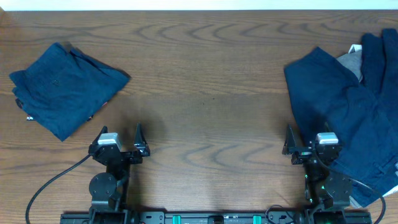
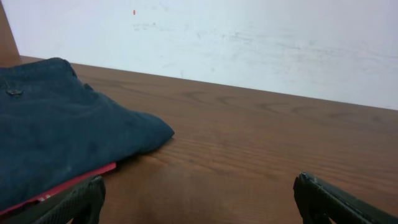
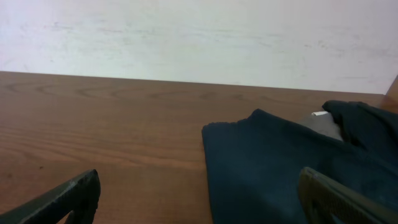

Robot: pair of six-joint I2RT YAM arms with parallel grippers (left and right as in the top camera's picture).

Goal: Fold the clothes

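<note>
Seemingly a robotics lab: robot arms (image 1: 107, 171) mounted at a wood-grain table (image 1: 205, 74), bare white wall (image 2: 249, 43).

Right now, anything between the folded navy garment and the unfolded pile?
No. Overhead shows only bare table between folded garment and pile.

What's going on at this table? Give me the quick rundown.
Two robot arms are set up for folding clothes, and at this moment neither is holding anything. The left end effector and the right end effector both sit open and raised over the table, close to their bases. A folded navy garment lies at the far left. An unfolded heap of navy clothes lies at the right, next to the right arm.
</note>
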